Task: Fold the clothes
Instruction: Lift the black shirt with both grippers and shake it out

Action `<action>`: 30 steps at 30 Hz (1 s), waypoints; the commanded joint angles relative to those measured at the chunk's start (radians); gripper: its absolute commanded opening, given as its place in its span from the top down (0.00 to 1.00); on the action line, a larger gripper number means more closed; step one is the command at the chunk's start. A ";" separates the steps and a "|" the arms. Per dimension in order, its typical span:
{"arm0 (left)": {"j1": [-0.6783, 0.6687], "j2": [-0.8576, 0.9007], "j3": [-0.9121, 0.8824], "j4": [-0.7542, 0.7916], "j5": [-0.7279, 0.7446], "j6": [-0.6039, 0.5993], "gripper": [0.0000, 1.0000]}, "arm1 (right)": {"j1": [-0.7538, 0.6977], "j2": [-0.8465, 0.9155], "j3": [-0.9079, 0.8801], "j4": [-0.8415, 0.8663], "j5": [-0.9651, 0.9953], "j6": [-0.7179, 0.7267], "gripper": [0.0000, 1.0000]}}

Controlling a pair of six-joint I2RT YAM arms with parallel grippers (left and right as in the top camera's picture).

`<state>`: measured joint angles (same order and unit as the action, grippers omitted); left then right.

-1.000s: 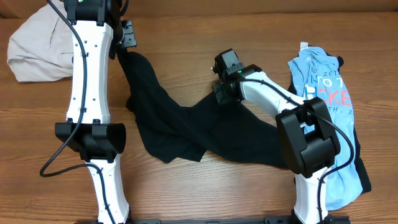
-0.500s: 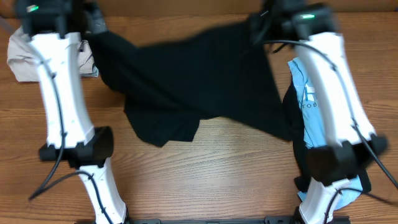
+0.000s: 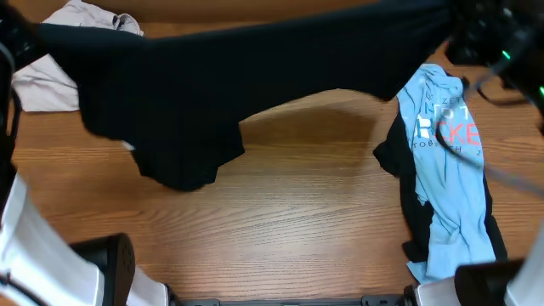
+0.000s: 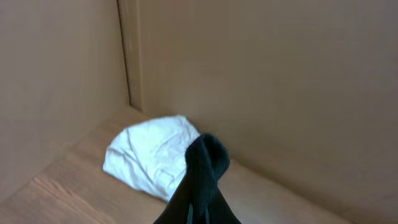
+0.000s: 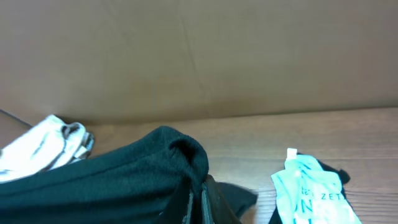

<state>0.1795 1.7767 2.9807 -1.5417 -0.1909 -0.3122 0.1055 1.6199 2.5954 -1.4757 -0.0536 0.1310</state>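
Both grippers are clenched on the black garment (image 3: 255, 76), the left gripper (image 4: 198, 211) near 10 o'clock and the right gripper (image 5: 200, 199) near 2 o'clock, and I think they hold it stretched above the table (image 3: 323, 221) so it hangs flat for folding. The light blue T-shirt (image 3: 446, 170) lies at 3 o'clock over a second black garment (image 3: 410, 212), the beige garment (image 3: 38, 85) at 10 o'clock. On the T-shirt I can read "ZET" and "CKE".
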 commanded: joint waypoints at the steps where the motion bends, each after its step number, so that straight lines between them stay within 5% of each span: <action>1: 0.013 -0.046 0.005 0.031 -0.022 0.023 0.96 | -0.011 -0.111 0.025 -0.021 0.031 0.008 0.96; 8: 0.013 -0.047 0.005 0.100 -0.019 0.064 0.96 | -0.011 -0.153 0.022 -0.052 0.096 -0.001 0.96; 16: 0.013 0.072 -0.016 0.220 -0.018 0.073 0.96 | -0.011 0.062 0.022 -0.011 0.093 -0.005 0.96; 23: 0.013 0.236 -0.016 0.482 0.009 0.074 0.96 | -0.012 0.309 0.022 0.248 0.120 -0.035 0.96; 30: 0.005 0.281 -0.015 0.781 0.086 0.078 0.96 | -0.012 0.356 0.026 0.512 0.139 -0.040 0.96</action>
<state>0.1772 2.0880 2.9475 -0.8387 -0.1074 -0.2550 0.1059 2.0327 2.5950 -1.0222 0.0166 0.1051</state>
